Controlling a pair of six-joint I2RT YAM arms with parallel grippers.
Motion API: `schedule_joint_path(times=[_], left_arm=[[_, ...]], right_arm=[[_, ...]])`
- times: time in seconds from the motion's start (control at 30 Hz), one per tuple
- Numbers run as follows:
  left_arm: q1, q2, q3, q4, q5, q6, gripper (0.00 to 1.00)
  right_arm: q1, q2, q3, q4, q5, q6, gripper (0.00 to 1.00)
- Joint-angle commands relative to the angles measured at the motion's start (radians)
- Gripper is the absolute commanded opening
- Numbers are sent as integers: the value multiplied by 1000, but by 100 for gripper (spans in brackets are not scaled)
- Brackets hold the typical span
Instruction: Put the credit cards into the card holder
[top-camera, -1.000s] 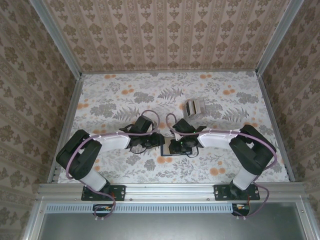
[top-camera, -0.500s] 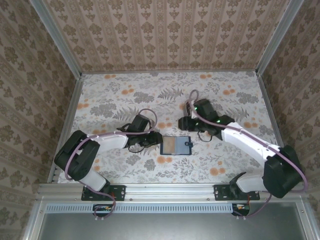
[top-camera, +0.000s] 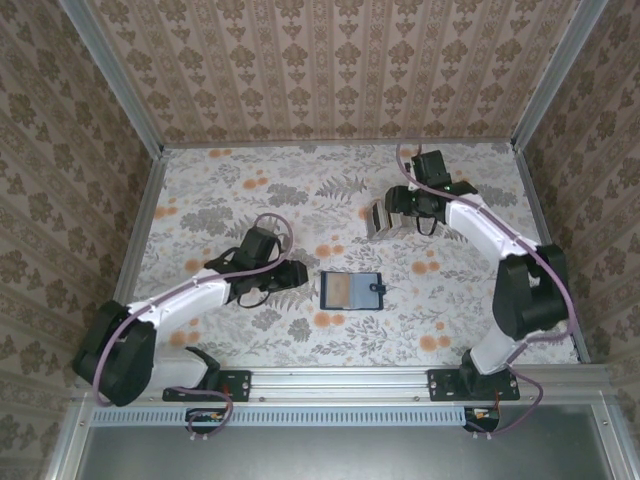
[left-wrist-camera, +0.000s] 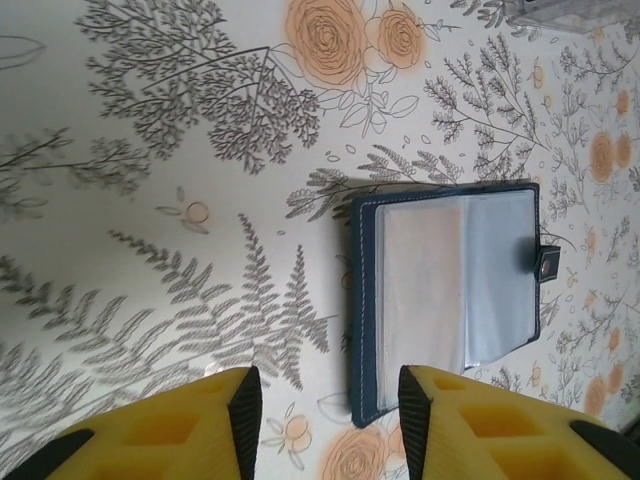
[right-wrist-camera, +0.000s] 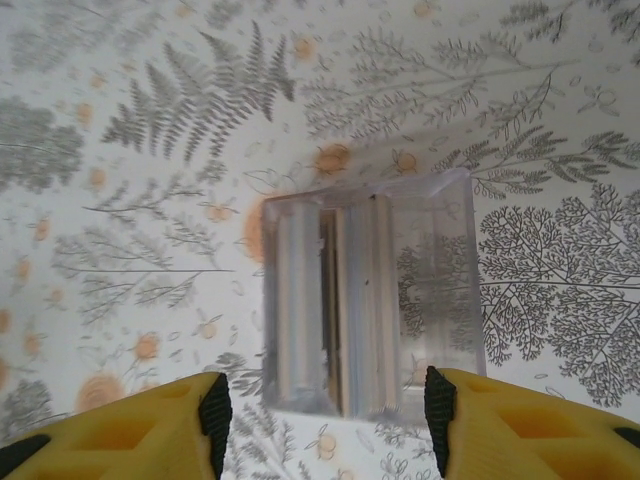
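Nearest us, the left gripper (top-camera: 295, 273) hangs low over the flowered table (top-camera: 230, 200), its yellow fingers (left-wrist-camera: 190, 425) spread with nothing between them. Just to its right lies the card holder (top-camera: 352, 290), opened flat, with its snap tab (top-camera: 380, 288) on the edge away from that gripper. From above, the holder reads as a dark blue rectangle with a pale panel. The left wrist camera resolves that panel into a beige card (left-wrist-camera: 422, 280) tucked under a clear sleeve (left-wrist-camera: 495, 280).

Farther back and to the right stands a clear box (top-camera: 384, 218), well apart from the holder. The right wrist view looks down into it, and there we make out several credit cards (right-wrist-camera: 345, 300) standing on edge, grey and beige, which the overhead view blurs together. The right gripper (top-camera: 393, 207) is at the box, its fingers (right-wrist-camera: 120, 430) opened wide to either side of the near end, pinching nothing.

Half a second ago this gripper was nearer, just beyond the holder. It has swung out to the box, and the left arm has drawn back leftward. The holder lies where it did.
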Motion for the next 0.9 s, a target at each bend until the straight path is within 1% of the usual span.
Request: schedule_joint_path(times=[0.0,0.17,0.23,0.4,0.5,0.6,0.67,0.8,0.87], left_arm=[[10,-56,-44,-88,-59,28,44],[19,-87,-68,-107,-64,13,45],[21,-96,-87,-89,-70,1,45],[22,-95,-95,-79,-72,-17,45],[22,-86,-97,-70,-69,-15,45],[22,-82,-87,-90,-66,-14,45],[22,-86,-99,-68,-64,-23,45],[22,-85,-91,-81,-64,-24,45],[21,-92,-109,-55,-66,-43,45]], right_arm=[[-9,96,82,-81,-47,-43,59],[-9,175,123,-90,-101,-48,60],[-8,194,136,-93,-126,-56,60],[-9,232,159,-134,-123,-66,60],[-8,238,155,-133,-136,-69,60],[-8,234,152,-126,-191,-64,60],[-8,223,147,-117,-224,-63,60],[-8,193,141,-103,-261,-53,57],[-9,183,137,-103,-274,-45,56]])
